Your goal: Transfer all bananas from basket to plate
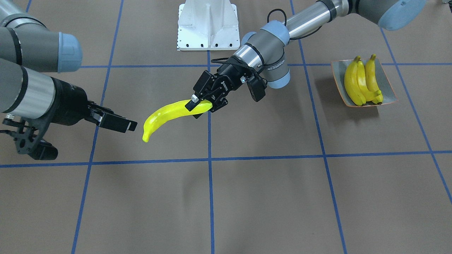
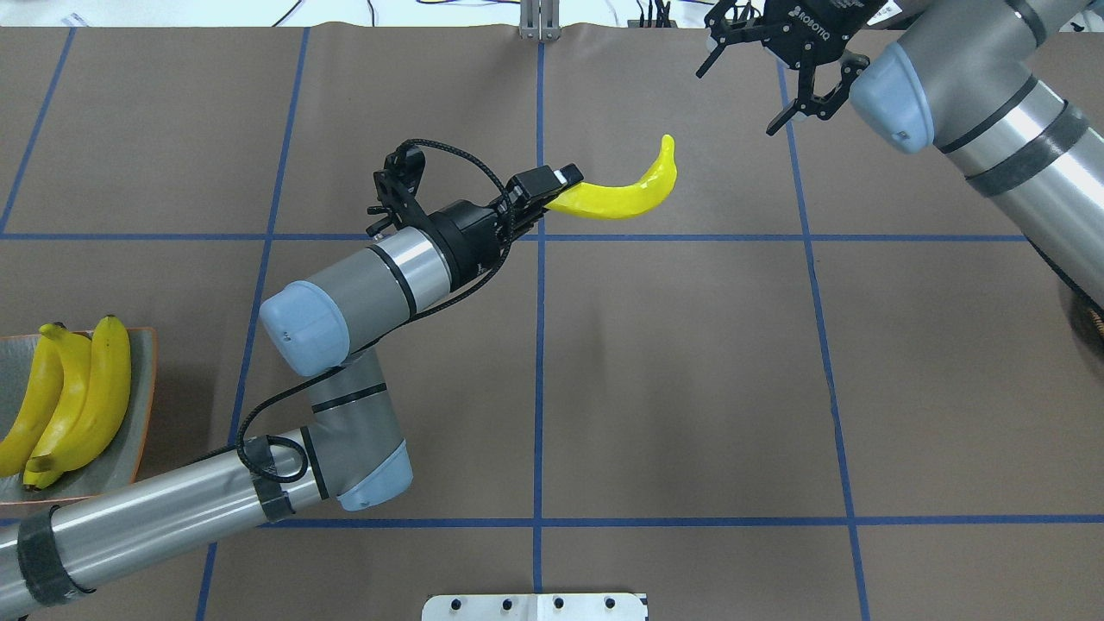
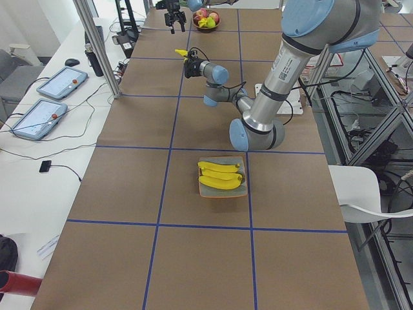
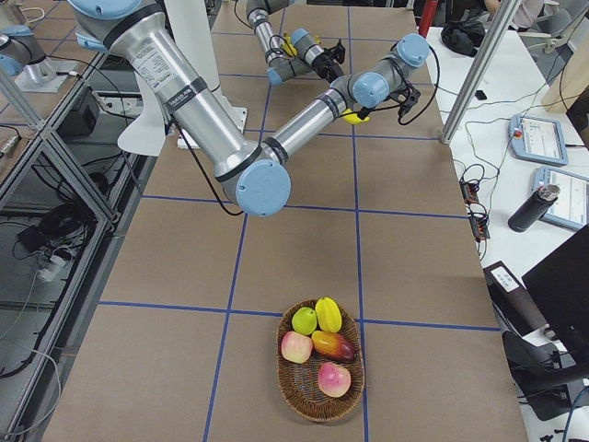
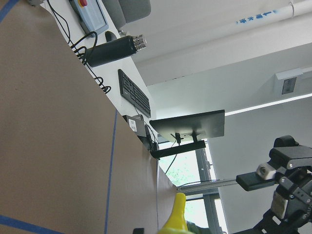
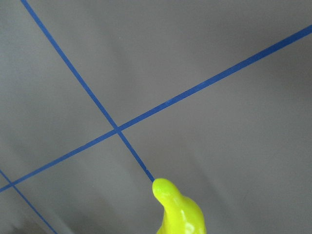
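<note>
Closest to the lens, in the right wrist view, is the tip of the pale banana (image 6: pixel 179 209) (the lemon-coloured one), rising from the bottom edge over the brown table (image 1: pixel 268 197) and its blue lines (image 1: pixel 209 141). The left gripper (image 1: pixel 201 105) has its fingers clamped on the banana's other end and holds it clear of the table, near the middle line. The right gripper (image 2: pixel 735 101) has its fingers spread wide and sits near the banana's free tip, apart from it. Three bananas (image 1: pixel 362 83) lie side by side on the plate (image 1: pixel 387 86), on the robot's left side of the table. Well apart, at the table's right end, a wicker basket (image 4: pixel 313 410) holds other fruit (image 4: pixel 317 345).
</note>
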Controlling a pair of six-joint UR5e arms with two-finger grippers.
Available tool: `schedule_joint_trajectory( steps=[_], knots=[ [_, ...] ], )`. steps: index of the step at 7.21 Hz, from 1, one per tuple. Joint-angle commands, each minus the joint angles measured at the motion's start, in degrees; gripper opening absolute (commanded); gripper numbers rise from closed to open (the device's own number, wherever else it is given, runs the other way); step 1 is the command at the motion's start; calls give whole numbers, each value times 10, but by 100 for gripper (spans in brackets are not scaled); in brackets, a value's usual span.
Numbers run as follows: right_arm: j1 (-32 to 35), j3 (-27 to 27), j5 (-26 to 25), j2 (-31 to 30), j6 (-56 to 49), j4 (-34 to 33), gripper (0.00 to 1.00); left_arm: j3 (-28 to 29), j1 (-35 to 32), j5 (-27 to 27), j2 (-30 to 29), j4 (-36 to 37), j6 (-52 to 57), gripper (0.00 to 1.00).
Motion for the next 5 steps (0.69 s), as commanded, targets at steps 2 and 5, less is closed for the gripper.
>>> schedule_joint_trajectory(
  steps=[2,5],
  knots=[
    [25,-3,-10,-18,-10,15,100,-160,-33,-14,124,118,58,0],
    [25,-2,-48,-23,-11,19,100,-353,-90,-16,328,207,116,0]
  ],
)
